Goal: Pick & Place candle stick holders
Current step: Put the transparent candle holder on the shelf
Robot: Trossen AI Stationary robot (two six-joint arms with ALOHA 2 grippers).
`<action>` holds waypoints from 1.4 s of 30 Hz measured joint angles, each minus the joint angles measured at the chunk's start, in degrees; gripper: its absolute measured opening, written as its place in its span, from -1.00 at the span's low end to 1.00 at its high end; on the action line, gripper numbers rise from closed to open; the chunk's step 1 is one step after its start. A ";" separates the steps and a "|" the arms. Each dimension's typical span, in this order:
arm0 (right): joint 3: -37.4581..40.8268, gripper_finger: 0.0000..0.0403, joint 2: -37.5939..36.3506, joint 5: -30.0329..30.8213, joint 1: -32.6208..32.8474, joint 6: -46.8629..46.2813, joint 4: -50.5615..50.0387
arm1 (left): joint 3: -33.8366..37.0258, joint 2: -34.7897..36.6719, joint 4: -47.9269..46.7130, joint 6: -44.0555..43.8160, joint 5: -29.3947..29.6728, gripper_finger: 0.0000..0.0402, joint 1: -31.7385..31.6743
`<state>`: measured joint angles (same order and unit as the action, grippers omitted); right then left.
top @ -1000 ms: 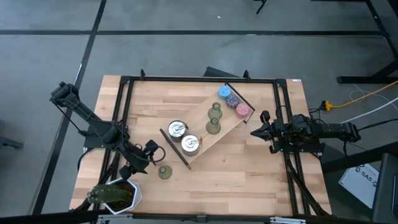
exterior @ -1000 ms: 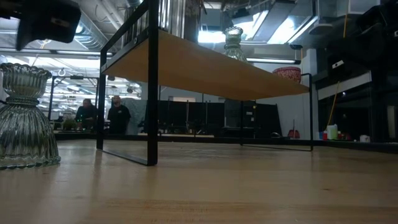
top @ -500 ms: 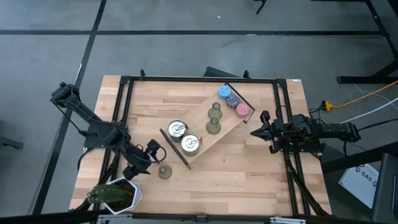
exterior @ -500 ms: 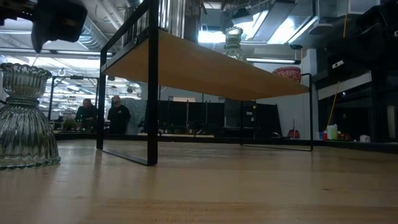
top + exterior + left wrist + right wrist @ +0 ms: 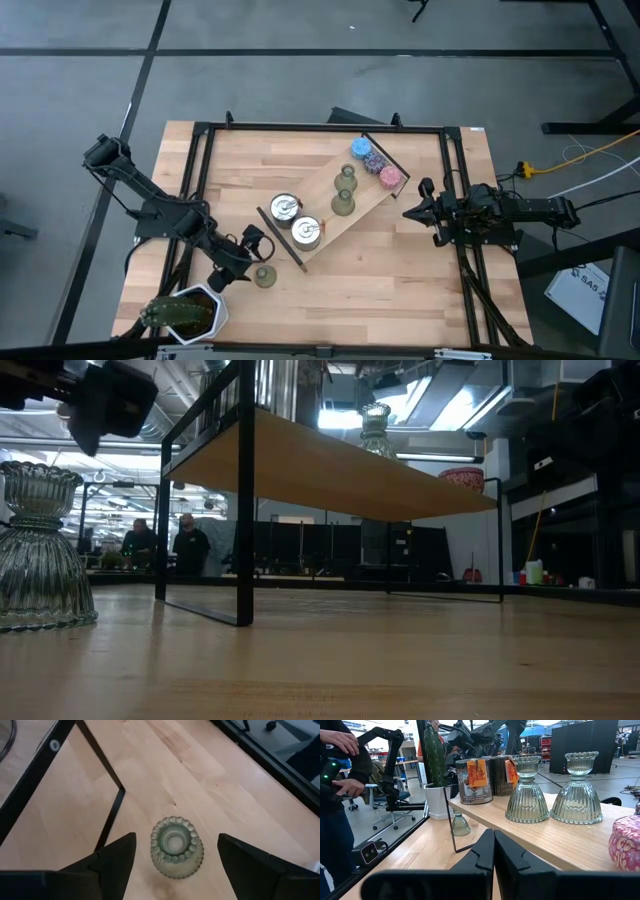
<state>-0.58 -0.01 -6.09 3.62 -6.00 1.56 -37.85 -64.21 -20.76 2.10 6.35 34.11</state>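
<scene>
Table (image 5: 400,270): you see a pale wood top inside a black frame, with both arms reaching in from its two sides
Shelf (image 5: 335,215): a long wooden board on thin black legs sits at a slant across the middle of the table; from table height you look up at its underside (image 5: 330,465)
Left arm: it comes in from the table's left edge, and your left gripper (image 5: 247,262) hangs well above the wood near the front left corner
Left gripper state: the fingers (image 5: 117,857) are spread, higher than the lone holder, touching neither side of it and gripping nothing
Right arm: it waits at the table's right edge; your right gripper (image 5: 412,212) points at the shelf with its fingers (image 5: 482,855) pressed together and nothing between them
Cactus pot (image 5: 185,315): a white pot with a green cactus stands at the front left corner, near the left gripper
Tins (image 5: 296,220): two round silver tins stand side by side at the shelf's front-left end
Pucks (image 5: 375,165): blue, purple and pink glittery pucks sit in a row at the far-right end
Candle stick holders: two (image 5: 344,192) stand upright mid-shelf, close together; the third (image 5: 265,276) stands upright on the table, just off the shelf's front-left end
</scene>
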 joint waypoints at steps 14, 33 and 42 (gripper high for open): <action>0.00 -0.95 0.00 0.00 0.01 0.00 0.02 | 0.02 0.43 -2.07 -5.00 2.52 0.38 0.67; 0.01 -0.95 0.00 0.00 0.02 0.00 0.02 | 0.02 -0.07 -1.21 -12.04 4.53 0.38 0.65; 0.00 -0.95 0.00 0.00 0.02 0.00 0.01 | 4.40 -0.09 4.79 -15.03 3.04 0.38 1.96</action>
<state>-0.57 -0.01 -6.09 3.63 -6.00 1.57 -33.44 -64.29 -15.97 -12.92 9.39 36.07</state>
